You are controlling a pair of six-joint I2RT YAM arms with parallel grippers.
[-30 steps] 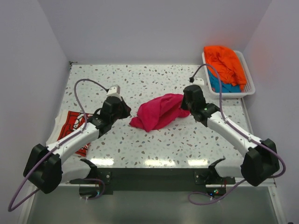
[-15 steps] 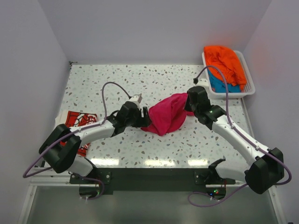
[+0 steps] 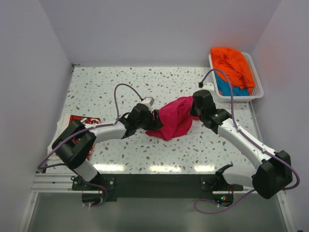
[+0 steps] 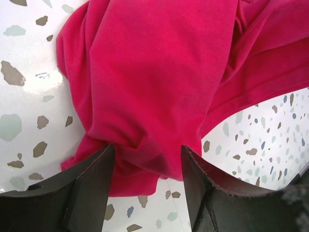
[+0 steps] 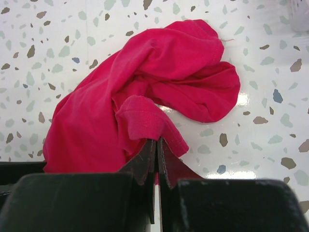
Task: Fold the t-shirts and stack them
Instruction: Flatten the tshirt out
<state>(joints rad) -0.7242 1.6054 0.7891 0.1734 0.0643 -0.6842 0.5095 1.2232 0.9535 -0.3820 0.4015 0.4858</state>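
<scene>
Plainly, the right gripper (image 5: 157,144) was pinched on a hem of the magenta-pink t-shirt (image 5: 159,72) bunched just ahead; the left gripper (image 4: 147,162) stood wide around another fold. Closing there might grab several layers and tangle it.

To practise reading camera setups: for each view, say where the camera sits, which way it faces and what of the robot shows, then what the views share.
Top external: above and behind the arm bases, looking down on the table; both arms show.
Left wrist: on the left arm, facing the magenta shirt; open left fingers straddle a fold.
Right wrist: on the right arm, facing that shirt; right fingers pinch its edge.
Shared: all three show the magenta shirt.
</scene>
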